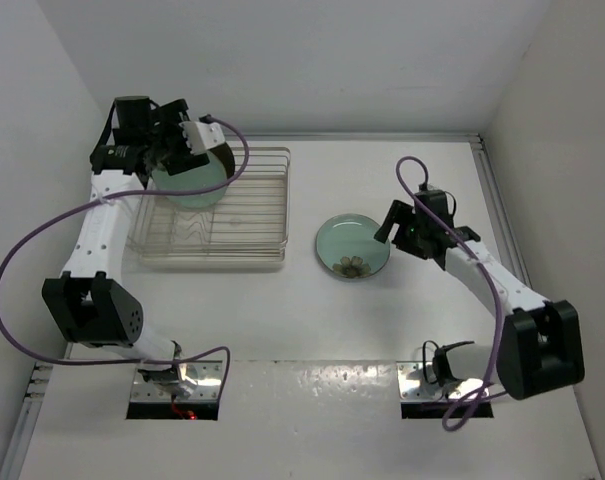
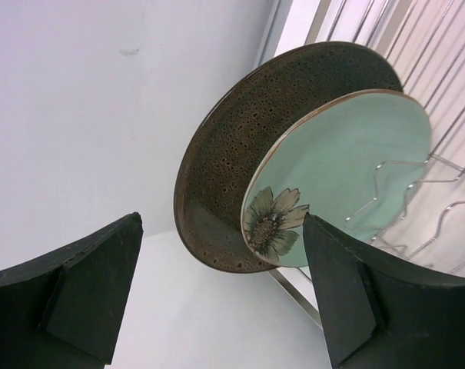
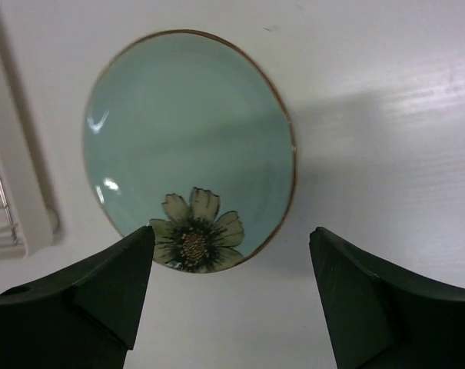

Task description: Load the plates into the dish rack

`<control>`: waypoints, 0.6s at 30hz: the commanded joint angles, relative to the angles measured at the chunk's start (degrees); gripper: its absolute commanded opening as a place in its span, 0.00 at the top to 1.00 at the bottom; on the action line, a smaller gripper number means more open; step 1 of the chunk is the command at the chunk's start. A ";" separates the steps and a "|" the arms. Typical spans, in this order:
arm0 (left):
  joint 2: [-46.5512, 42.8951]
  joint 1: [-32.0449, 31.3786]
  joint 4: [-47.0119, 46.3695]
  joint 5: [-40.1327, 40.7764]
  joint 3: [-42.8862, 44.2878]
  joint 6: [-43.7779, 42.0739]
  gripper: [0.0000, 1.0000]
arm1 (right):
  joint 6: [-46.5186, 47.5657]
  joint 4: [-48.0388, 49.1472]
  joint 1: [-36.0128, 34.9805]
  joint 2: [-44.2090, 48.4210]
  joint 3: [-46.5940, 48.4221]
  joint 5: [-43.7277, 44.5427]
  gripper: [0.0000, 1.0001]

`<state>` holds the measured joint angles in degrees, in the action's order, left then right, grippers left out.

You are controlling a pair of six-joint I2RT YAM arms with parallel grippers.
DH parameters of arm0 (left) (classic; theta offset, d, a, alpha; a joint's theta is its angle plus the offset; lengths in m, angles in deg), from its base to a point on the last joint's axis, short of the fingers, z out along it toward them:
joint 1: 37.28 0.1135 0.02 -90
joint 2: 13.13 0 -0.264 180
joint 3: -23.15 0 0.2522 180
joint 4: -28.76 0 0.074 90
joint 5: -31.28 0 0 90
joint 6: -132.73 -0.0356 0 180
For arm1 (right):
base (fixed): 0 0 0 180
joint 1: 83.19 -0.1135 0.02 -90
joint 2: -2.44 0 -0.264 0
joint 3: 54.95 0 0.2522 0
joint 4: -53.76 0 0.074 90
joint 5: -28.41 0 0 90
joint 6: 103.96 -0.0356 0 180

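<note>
The silver wire dish rack [image 1: 252, 215] stands at the back left. A dark brown plate [image 2: 232, 146] and a mint-green plate with a brown flower mark [image 2: 347, 169] stand on edge side by side among its prongs. The mint plate also shows in the top view [image 1: 187, 185]. My left gripper [image 1: 185, 148] hovers over these plates, open and empty [image 2: 224, 284]. A second mint-green plate with a flower mark [image 1: 352, 246] lies flat on the table right of the rack, also in the right wrist view [image 3: 186, 138]. My right gripper [image 1: 394, 228] is open and empty just right of it [image 3: 232, 292].
White walls close in the table on the left, back and right. The rack's right half [image 1: 257, 190] holds no plates. The rack's corner [image 3: 17, 192] shows left of the flat plate. Purple cables loop from both arms.
</note>
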<state>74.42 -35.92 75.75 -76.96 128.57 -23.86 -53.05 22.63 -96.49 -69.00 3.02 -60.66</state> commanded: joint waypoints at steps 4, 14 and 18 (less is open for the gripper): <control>-3.52 1.01 3.85 -4.86 2.99 4.62 0.10 | -12.76 6.77 6.61 -4.49 -6.83 -3.12 0.23; -4.05 0.48 7.37 -8.22 5.19 6.82 0.10 | -17.77 16.90 6.44 -21.45 -9.48 -14.02 0.46; -4.58 0.48 9.65 -9.27 6.33 6.82 0.10 | -19.61 20.17 7.15 -28.99 -9.57 -18.58 0.70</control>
<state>72.59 -35.68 83.56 -83.56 131.87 -18.05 -70.28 40.45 -89.26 -91.82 -4.37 -77.03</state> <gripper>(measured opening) 0.896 0.326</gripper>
